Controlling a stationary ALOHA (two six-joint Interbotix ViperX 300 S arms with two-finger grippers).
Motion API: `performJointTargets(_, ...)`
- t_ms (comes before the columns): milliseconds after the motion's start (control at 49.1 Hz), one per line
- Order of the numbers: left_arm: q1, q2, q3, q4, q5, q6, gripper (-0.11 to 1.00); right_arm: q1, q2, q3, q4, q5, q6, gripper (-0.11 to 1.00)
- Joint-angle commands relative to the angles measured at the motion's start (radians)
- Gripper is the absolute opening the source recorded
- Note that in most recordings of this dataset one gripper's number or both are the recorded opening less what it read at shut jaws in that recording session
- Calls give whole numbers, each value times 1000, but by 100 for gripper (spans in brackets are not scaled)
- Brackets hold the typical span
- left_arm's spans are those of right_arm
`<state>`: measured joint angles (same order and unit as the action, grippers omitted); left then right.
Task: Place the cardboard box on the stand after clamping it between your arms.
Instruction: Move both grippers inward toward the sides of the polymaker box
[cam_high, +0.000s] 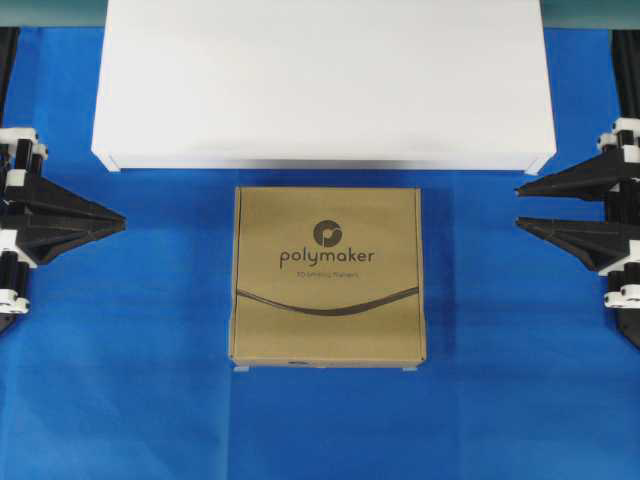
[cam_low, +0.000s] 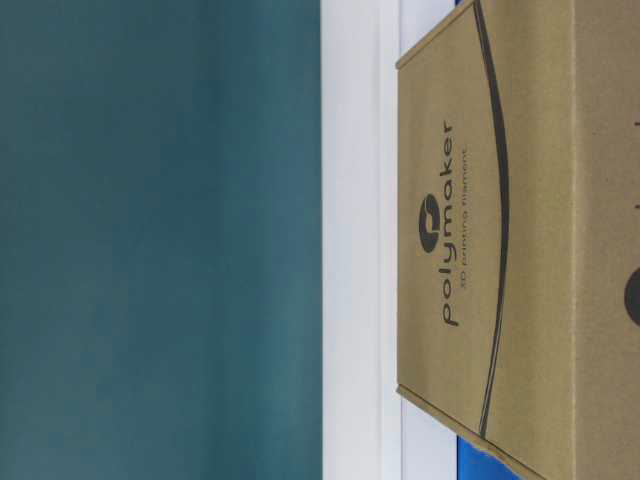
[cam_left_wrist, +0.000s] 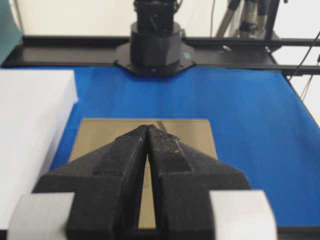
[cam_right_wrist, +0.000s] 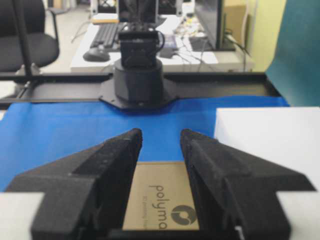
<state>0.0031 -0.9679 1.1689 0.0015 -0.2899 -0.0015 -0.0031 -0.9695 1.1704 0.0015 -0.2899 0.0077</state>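
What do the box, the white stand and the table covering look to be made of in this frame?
The cardboard box: matte brown cardboard, with folded edges and printed dark logo. The stand: smooth white, slightly glossy, possibly painted board or plastic; the look leaves it open. The table covering: matte blue, likely cloth, though no weave is visible.

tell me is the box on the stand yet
No. The cardboard box lies flat on the blue cloth, just before the stand.

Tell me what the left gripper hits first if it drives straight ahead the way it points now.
Probably the cardboard box: the left gripper points at its left side across bare blue cloth. Its height over the box is unclear.
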Motion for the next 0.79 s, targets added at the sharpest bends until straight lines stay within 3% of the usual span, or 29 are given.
performJointTargets(0, 0, 54, -38, 41, 40, -15, 5, -5, 18, -17, 5, -5, -3, 14)
performJointTargets(61, 0, 81, -64, 41, 87, -18, 5, -8, 31, -32, 32, 58, 0, 15)
performJointTargets(204, 0, 160, -109, 43, 187, -20, 0, -11, 77, -78, 46, 298, 14, 1)
performJointTargets(448, -2, 308, -158, 43, 351, -17, 0, -11, 229, -153, 44, 664, 20, 1)
performJointTargets(774, 3, 483, -238, 43, 523, -12, 0, -12, 428, -206, 25, 833, 15, 5)
